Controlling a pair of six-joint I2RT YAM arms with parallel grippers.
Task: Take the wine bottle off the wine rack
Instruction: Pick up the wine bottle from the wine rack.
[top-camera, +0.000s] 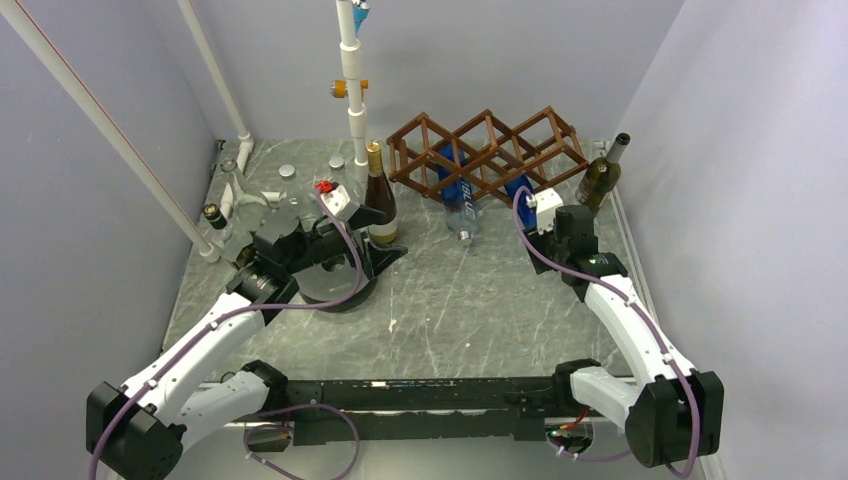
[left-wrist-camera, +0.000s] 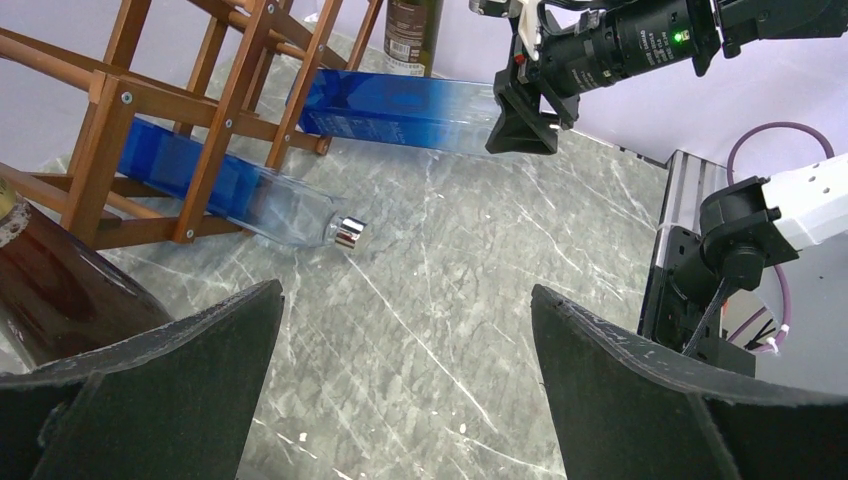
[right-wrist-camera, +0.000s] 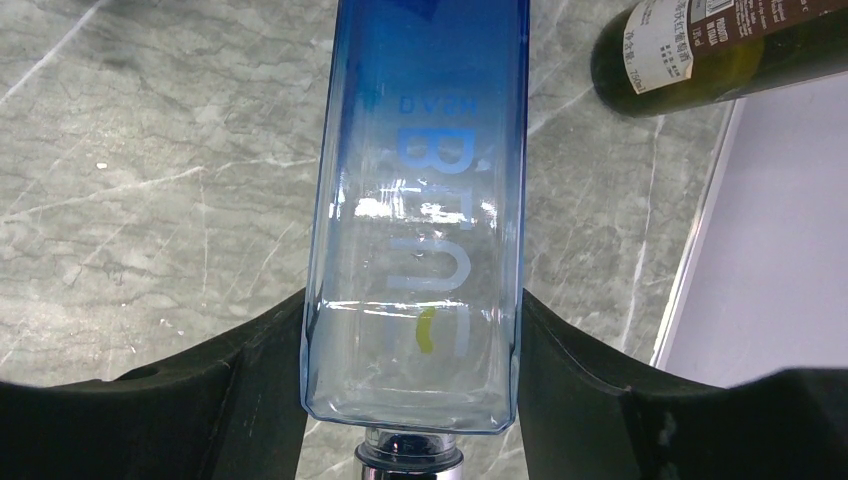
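Top external: the two arm bases sit at the near edge of the grey marbled counter (top-camera: 450, 310).

Left end effector (left-wrist-camera: 405, 300): jaws spread wide, grasping nothing. It hovers over bare counter just beside an upright brown bottle (top-camera: 378, 200) with a gold-foil neck.

Right end effector (right-wrist-camera: 415, 350): clenched on the wine bottle (right-wrist-camera: 415, 220), with one black finger (right-wrist-camera: 230, 400) pressed to each flat side, just behind the shoulder.

Wine bottle, appearance:
- Square in section, with flat faces.
- Deep blue toward the base, fading to clear glass at the shoulder.
- Pale "BLUE" lettering runs along the face.
- Silver cap on a short neck, seen at the bottom edge of the right wrist view.

Wine bottle, position: it lies near-horizontal with the neck toward the arms. Its base end reaches in among the struts at the right end of the wine rack (top-camera: 490, 150). How far in it sits I cannot tell.

A second blue bottle (left-wrist-camera: 240, 195) of the same make lies through a lower cell nearer the middle, its silver cap down by the counter.

Wine rack: brown wooden lattice of diamond cells, standing at the rear of the counter.

A dark green bottle (top-camera: 598, 180) with a label stands just right of the rack, by the side wall. A white pipe post (top-camera: 352, 90) rises at the back, to the left of the rack.
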